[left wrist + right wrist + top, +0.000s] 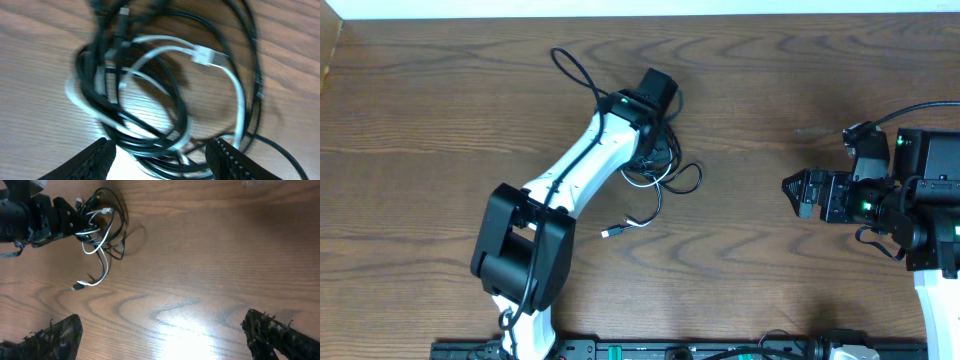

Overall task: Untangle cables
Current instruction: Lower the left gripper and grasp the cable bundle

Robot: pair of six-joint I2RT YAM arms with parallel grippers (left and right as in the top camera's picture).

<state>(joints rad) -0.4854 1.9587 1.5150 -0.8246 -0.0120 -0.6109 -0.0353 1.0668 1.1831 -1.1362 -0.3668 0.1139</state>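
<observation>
The cables (665,175) lie in one tangled bundle at the table's upper middle, black cords looped together with a white one. A white tail ends in a small plug (611,232). My left gripper (650,148) is directly over the bundle. In the left wrist view it (162,165) is open, with the black and white coils (150,100) between and just beyond its fingers. My right gripper (790,190) is open and empty at the right, far from the cables (100,220).
The left arm (570,175) crosses the table from its base at the bottom left. The right arm's wrist (930,190) sits at the right edge with a thick black wire (920,108) arching above it. The table's far edge (640,14) runs along the top.
</observation>
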